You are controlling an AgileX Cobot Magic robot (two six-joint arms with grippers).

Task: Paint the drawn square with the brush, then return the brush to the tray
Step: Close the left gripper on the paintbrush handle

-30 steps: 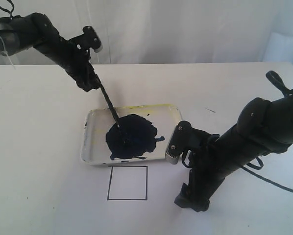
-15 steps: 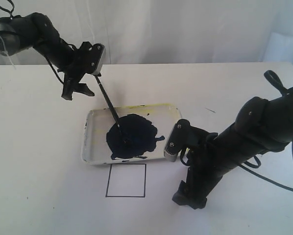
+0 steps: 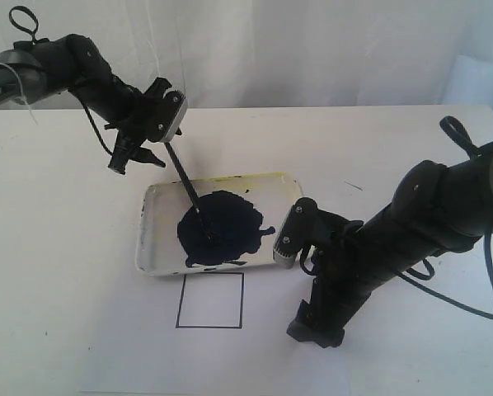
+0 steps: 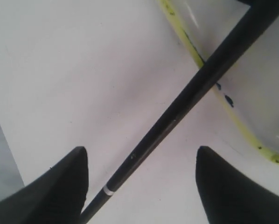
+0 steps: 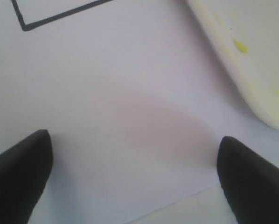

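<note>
Brush lies slanted, its long axis running from my left hand down-right to its tip in the tray's paint blob; that hand is released, fingers straddling the handle, so it is nearest. Drawn square sits unpainted just beside the tray. Right hand hangs released, empty.

table: white | paper: white, flat on table | backdrop: pale curtain | mark: small, dark
</note>
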